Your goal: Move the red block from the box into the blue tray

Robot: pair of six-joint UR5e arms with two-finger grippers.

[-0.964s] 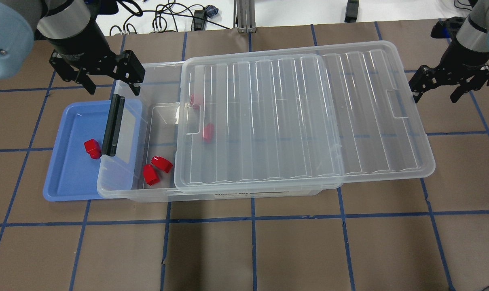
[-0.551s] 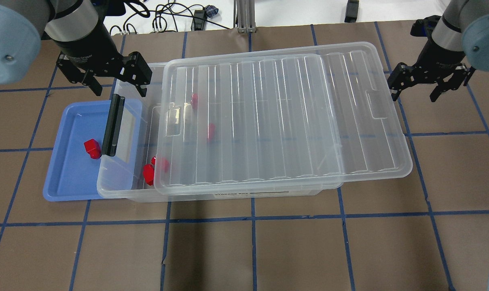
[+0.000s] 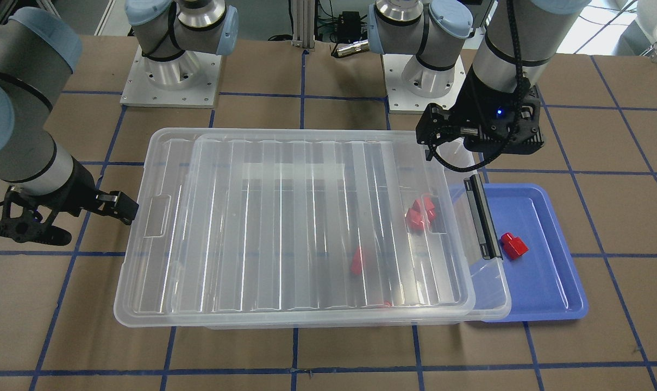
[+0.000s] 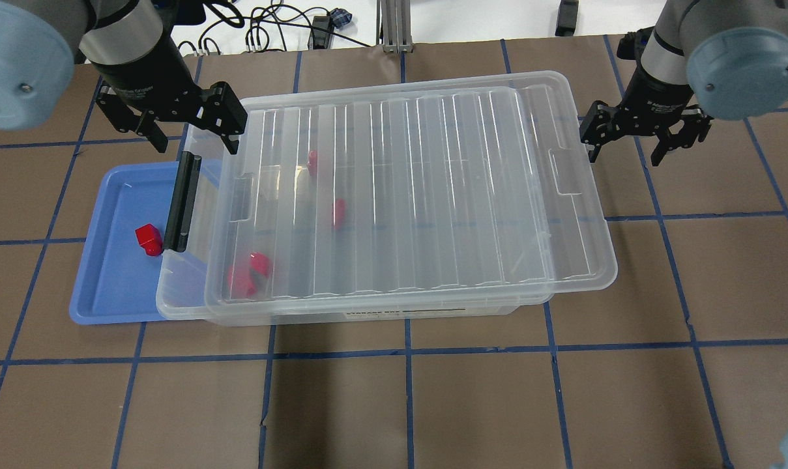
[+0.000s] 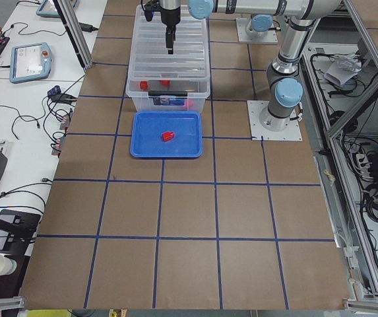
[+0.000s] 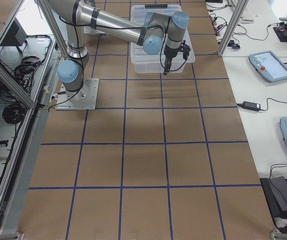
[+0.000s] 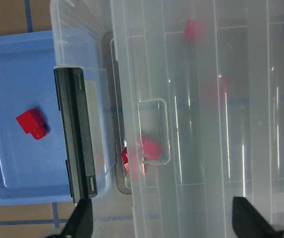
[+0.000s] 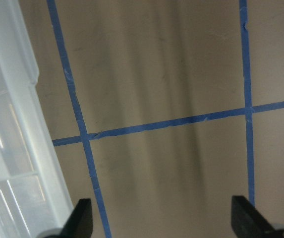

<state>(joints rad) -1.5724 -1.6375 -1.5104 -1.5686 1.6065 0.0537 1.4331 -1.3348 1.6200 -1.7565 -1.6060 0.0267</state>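
Observation:
The red block (image 4: pixel 148 239) lies in the blue tray (image 4: pixel 107 286), next to the black latch bar (image 4: pixel 182 202); it also shows in the left wrist view (image 7: pixel 31 123) and the front view (image 3: pixel 513 245). The clear box (image 4: pixel 172 311) stands with its left end over the tray. Its ribbed lid (image 4: pixel 407 195) covers nearly all of it. My left gripper (image 4: pixel 188 133) is open and empty above the box's far left corner. My right gripper (image 4: pixel 625 153) is open and empty at the lid's right edge.
Several other red pieces (image 4: pixel 250 273) lie in the box under the lid, one more near the middle (image 4: pixel 337 212). Brown paper with blue tape lines (image 4: pixel 407 352) covers the table. Cables lie beyond the far edge.
The lid has slid left across the box and now covers the red pieces at its left end. My right gripper moved left behind the lid's right edge. My left gripper shifted slightly right.

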